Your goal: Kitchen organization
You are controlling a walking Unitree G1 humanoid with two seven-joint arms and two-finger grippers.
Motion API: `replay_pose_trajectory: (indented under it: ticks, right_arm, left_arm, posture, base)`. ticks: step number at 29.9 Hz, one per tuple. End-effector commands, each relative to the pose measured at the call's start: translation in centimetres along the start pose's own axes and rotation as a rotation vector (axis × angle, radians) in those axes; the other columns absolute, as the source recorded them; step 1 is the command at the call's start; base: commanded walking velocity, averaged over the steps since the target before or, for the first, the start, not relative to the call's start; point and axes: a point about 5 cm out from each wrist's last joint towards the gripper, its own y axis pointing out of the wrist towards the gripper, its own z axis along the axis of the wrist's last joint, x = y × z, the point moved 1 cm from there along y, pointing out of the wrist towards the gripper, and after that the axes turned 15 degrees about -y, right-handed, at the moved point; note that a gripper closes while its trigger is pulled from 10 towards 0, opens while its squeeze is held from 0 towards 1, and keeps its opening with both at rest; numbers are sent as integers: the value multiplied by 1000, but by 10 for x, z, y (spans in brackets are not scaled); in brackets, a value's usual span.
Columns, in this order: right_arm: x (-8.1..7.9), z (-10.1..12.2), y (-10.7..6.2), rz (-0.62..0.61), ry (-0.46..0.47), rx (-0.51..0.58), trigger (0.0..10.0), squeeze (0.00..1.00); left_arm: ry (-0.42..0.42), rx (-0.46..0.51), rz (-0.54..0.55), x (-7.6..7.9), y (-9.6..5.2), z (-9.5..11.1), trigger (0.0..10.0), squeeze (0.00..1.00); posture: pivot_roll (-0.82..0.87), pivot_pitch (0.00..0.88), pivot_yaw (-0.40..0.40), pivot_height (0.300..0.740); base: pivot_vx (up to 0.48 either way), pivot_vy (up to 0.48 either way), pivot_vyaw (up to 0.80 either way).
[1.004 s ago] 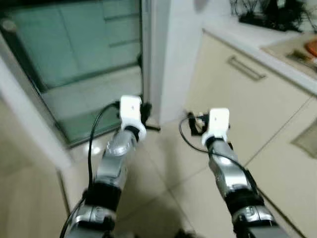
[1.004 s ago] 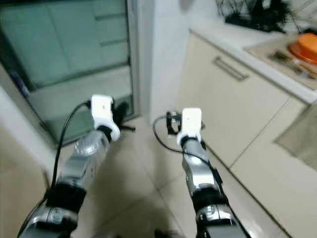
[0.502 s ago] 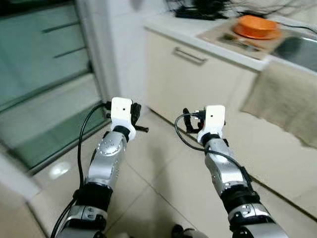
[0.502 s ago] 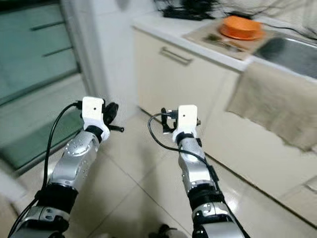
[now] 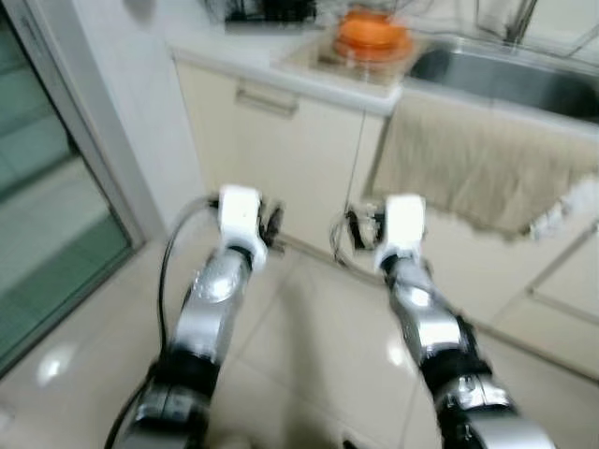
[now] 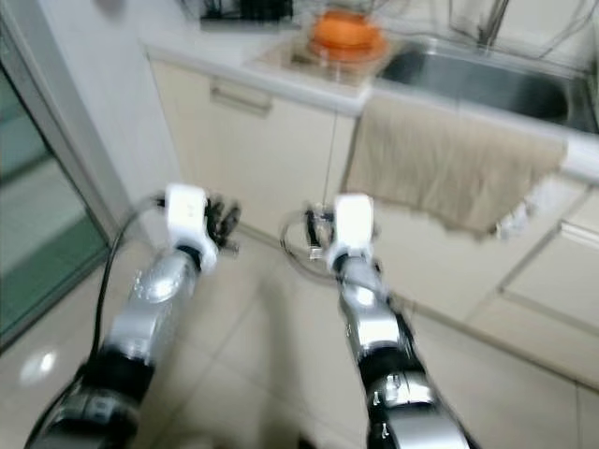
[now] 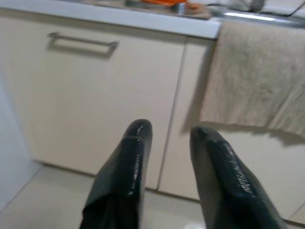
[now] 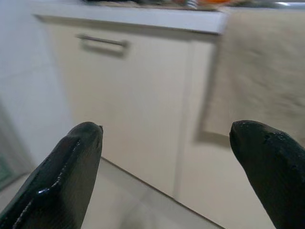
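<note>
Both arms out front over the tiled floor (image 5: 309, 346), facing the cream cabinets (image 5: 281, 150). My left gripper (image 7: 167, 136) has fingers a narrow gap apart, holding nothing. My right gripper (image 8: 164, 131) is spread wide, also empty. An orange dish (image 5: 372, 33) sits on the far counter (image 5: 234, 61), left of the sink (image 5: 496, 79). A beige towel (image 5: 468, 168) hangs over the counter edge below the sink, right of the handled door. Views are blurred.

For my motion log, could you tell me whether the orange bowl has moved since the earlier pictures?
No: the orange bowl sits beside the sink as it did half a second ago; the camera turned, shifting the whole view.
</note>
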Motion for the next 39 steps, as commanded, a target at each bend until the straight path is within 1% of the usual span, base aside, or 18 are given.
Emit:
replay_pose_trajectory:
  ticks: [1, 2, 3, 5, 6, 7, 8, 9, 11, 12, 13, 14, 15, 17, 21, 31, 39]
  right_arm:
    - [-7, 1, 1, 9, -1, -8, 10000, 0]
    - [-7, 1, 1, 9, -1, -8, 10000, 0]
    - [-7, 0, 0, 10, -14, -8, 10000, 0]
    - [-8, -1, 0, 10, -32, -11, 10000, 0]
    - [-7, -1, 0, 7, -67, -17, 10000, 0]
    - [-7, -1, 0, 7, -67, -17, 10000, 0]
    - [-5, -2, 0, -2, -88, -21, 10000, 0]
    - [-3, -2, 0, -9, -88, -17, 10000, 0]
    - [-2, 0, 0, -17, -86, -6, 10000, 0]
    - [-2, 0, 0, -17, -86, -6, 10000, 0]
    - [-3, 2, 0, -11, -80, 16, 10000, 0]
    - [-4, 5, -1, -6, -81, 37, 10000, 0]
    - [-5, 7, -1, 0, -75, 55, 10000, 0]
    - [-7, 9, -1, 4, -74, 66, 10000, 0]
    - [-10, 9, -3, 7, -67, 74, 10000, 0]
    - [-6, 5, -6, -9, -68, 70, 10000, 0]
    - [-5, 3, -7, -22, -68, 58, 10000, 0]
  left_arm:
    - [1, 3, 17, -8, -1, 3, 10000, 1000]
    - [1, 3, 17, -8, -1, 3, 10000, 1000]
    - [24, -4, 15, -7, -1, 2, 10000, 1000]
    - [40, -14, 14, -7, -1, 1, 10000, 1000]
    - [40, -9, 13, -7, -1, 1, 10000, 698]
    - [40, -9, 13, -7, -1, 1, 10000, 698]
    - [32, -3, 21, -9, 0, 2, 10000, 647]
    - [17, 1, 24, -10, 0, 3, 10000, 655]
    - [-14, 15, 17, -10, 0, 5, 10000, 639]
    - [-14, 15, 17, -10, 0, 5, 10000, 639]
    - [-3, 0, 30, -13, 1, 4, 10000, 220]
    - [-9, -10, 26, -13, 1, 3, 10000, 94]
    - [7, -14, 18, -12, 2, 4, 10000, 0]
    - [13, -15, 7, -11, 3, 5, 10000, 0]
    - [30, -15, -39, -2, 6, 7, 10000, 0]
    - [25, -29, -52, 1, 7, 4, 10000, 0]
    - [33, -23, -53, 0, 11, 8, 10000, 0]
  posture:
    - [92, 0, 1, 740]
    - [92, 0, 1, 740]
    - [91, 0, 2, 740]
    - [87, 0, 3, 740]
    - [86, 0, 2, 740]
    - [86, 0, 2, 740]
    - [83, 0, 4, 740]
    - [83, 0, 4, 740]
    - [79, 0, 6, 740]
    - [79, 0, 6, 740]
    - [79, 0, 6, 740]
    - [75, 0, 9, 740]
    - [70, 0, 13, 740]
    - [69, 0, 14, 740]
    - [61, 0, 25, 740]
    - [52, 0, 37, 740]
    - [38, 1, 50, 740]
  base:
    - [0, 0, -681]
    - [0, 0, -681]
    - [0, 0, -631]
    - [0, 0, -581]
    - [0, 0, -613]
    - [0, 0, -613]
    - [0, 0, 0]
    - [0, 0, 0]
    - [0, 0, 0]
    - [0, 0, 0]
    - [480, 0, 0]
    - [480, 0, 0]
    - [472, 0, 0]
    - [476, 0, 0]
    - [480, 0, 0]
    - [470, 0, 0]
    - [468, 0, 0]
